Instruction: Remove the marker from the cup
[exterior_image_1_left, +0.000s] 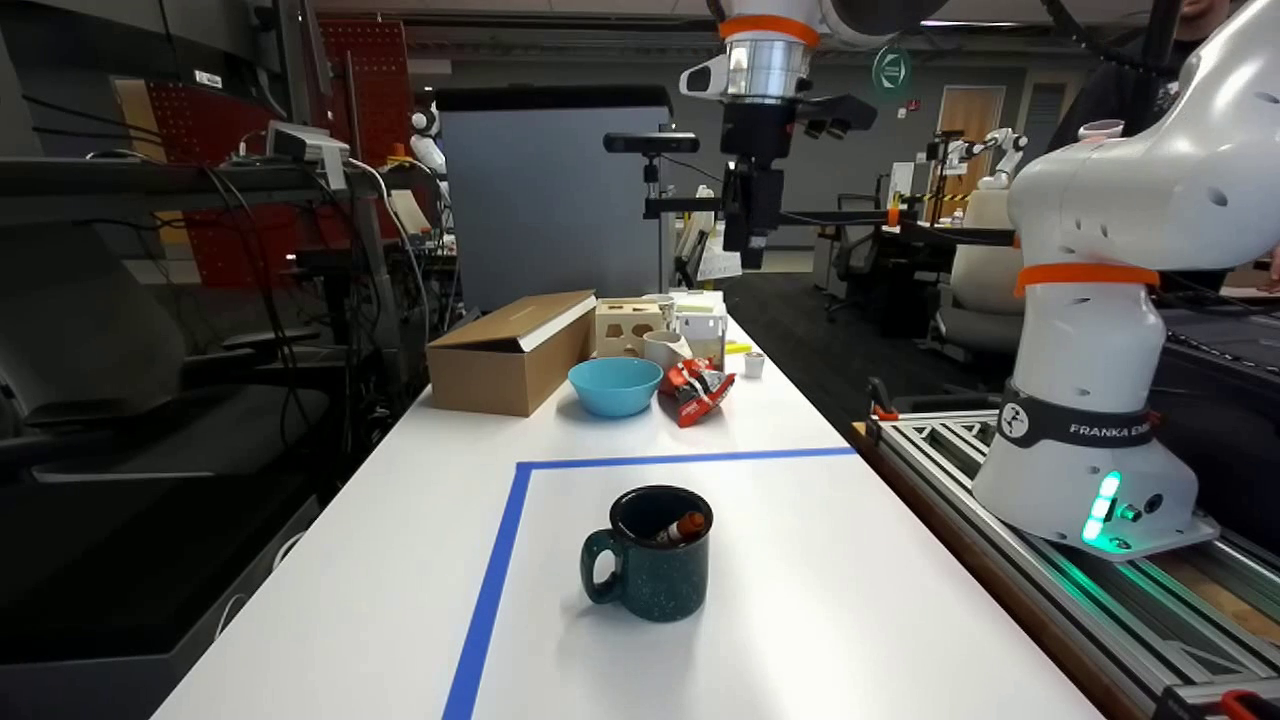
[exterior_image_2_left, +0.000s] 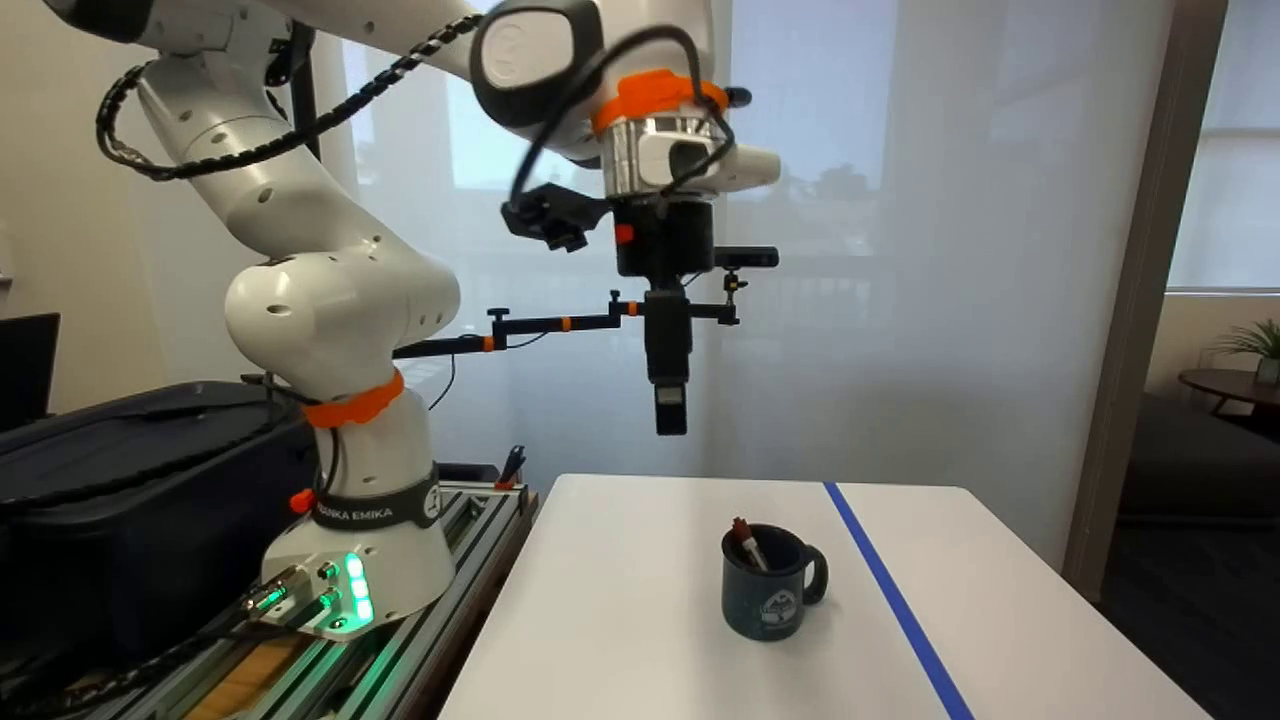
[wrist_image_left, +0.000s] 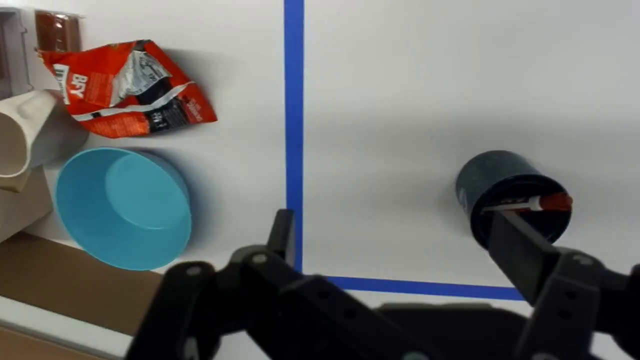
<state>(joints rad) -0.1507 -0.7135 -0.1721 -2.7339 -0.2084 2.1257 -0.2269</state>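
The dark teal cup (exterior_image_1_left: 662, 582) stands upright on the white table in both exterior views (exterior_image_2_left: 757, 603), with its loop handle on its side. The marker (exterior_image_1_left: 686, 527) leans inside it. Its red-orange end rises at the rim, and it also shows in an exterior view (exterior_image_2_left: 747, 543). The wrist view shows the cup (wrist_image_left: 492, 172) at the right with the marker (wrist_image_left: 552, 202) across its mouth; one finger hides part of the cup. My gripper (wrist_image_left: 392, 216) is open and empty. In both exterior views the gripper (exterior_image_2_left: 670, 410) hangs high above the table, apart from the cup.
A light blue bowl (exterior_image_1_left: 615, 388), a red snack bag (exterior_image_1_left: 697, 390), a cardboard box (exterior_image_1_left: 510, 355) and a white mug (exterior_image_1_left: 665, 348) stand beyond the blue tape (exterior_image_1_left: 690, 459). The bowl (wrist_image_left: 125, 207) and bag (wrist_image_left: 130, 92) are at the wrist view's left.
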